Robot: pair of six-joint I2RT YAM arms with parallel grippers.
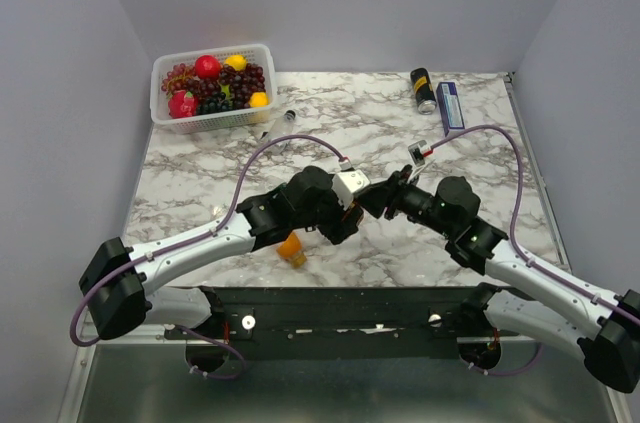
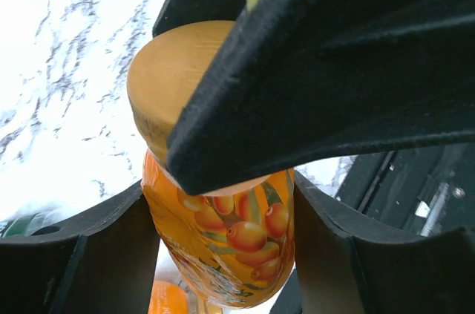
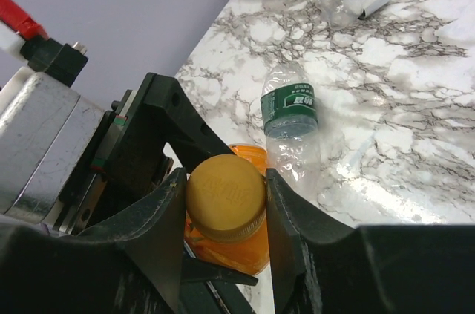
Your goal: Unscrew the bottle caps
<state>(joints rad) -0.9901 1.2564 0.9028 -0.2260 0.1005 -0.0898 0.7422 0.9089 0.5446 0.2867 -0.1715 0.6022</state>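
My left gripper is shut on the body of an orange juice bottle and holds it off the table. My right gripper is shut on that bottle's yellow cap, one finger on each side. In the left wrist view a right finger covers part of the cap. In the top view both grippers meet mid-table and hide the held bottle. A second orange bottle lies under the left arm. A clear bottle with a green label lies just beyond. Another clear bottle lies near the basket.
A white basket of fruit stands at the back left. A black drink can and a blue box lie at the back right. Grey walls close the left, back and right sides.
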